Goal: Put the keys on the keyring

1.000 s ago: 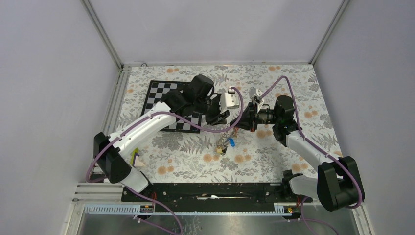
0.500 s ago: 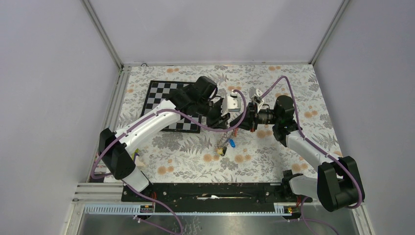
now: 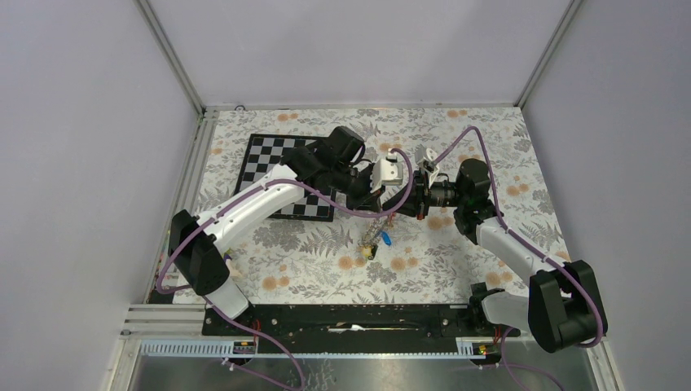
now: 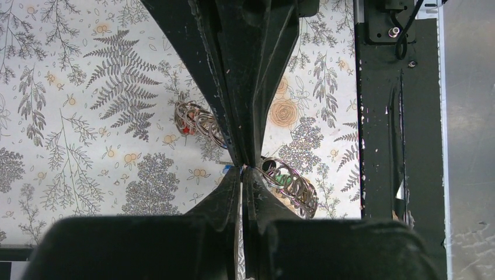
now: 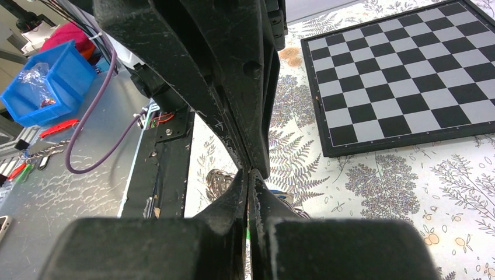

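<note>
Over the middle of the worktop we see the two arms reach toward each other, tips meeting nose to nose. The left pincer is pressed fully closed, finger flat against finger, and the right pincer is closed just as tightly. Which of them has something thin nipped at its very tip we cannot tell, since the meeting point is dark and narrow in both wrist views. The keyring, a string of grey metal loops, hangs in the air from the joined tips. From the left wrist we see its loops on both sides of the black fingers. One bunch on the left has a red key among the rings, and another on the right has a green key. From above, a blue key sits just beside the loops. The chessboard lies farther back on the left, partly under the left arm and apart from the keyring. A blue bin stands off the worktop.
</note>
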Action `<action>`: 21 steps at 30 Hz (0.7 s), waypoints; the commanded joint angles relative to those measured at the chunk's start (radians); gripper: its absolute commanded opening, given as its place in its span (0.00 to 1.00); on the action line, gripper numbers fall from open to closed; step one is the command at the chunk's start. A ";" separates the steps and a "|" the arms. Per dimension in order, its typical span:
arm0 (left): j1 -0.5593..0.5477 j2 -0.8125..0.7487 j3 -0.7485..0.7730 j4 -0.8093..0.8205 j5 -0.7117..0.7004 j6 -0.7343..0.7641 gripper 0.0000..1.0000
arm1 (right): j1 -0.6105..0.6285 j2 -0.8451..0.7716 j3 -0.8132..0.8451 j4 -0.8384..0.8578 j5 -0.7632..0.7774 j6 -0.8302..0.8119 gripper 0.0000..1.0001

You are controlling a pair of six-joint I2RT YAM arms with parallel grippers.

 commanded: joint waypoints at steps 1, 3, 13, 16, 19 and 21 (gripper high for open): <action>0.009 -0.025 0.038 0.013 -0.004 0.013 0.00 | -0.009 -0.039 0.030 0.071 -0.015 -0.013 0.00; 0.009 -0.041 0.036 0.008 -0.033 0.015 0.00 | -0.012 -0.041 0.032 0.044 0.004 -0.036 0.00; -0.084 0.020 0.200 -0.190 -0.295 -0.095 0.00 | -0.011 -0.051 0.048 -0.131 0.061 -0.237 0.26; -0.096 0.039 0.246 -0.221 -0.317 -0.136 0.00 | -0.011 -0.054 0.045 -0.131 0.048 -0.243 0.34; -0.103 0.052 0.270 -0.229 -0.315 -0.163 0.00 | -0.011 -0.055 0.043 -0.115 0.039 -0.231 0.38; -0.105 0.054 0.273 -0.229 -0.312 -0.165 0.00 | -0.011 -0.054 0.037 -0.087 0.028 -0.208 0.40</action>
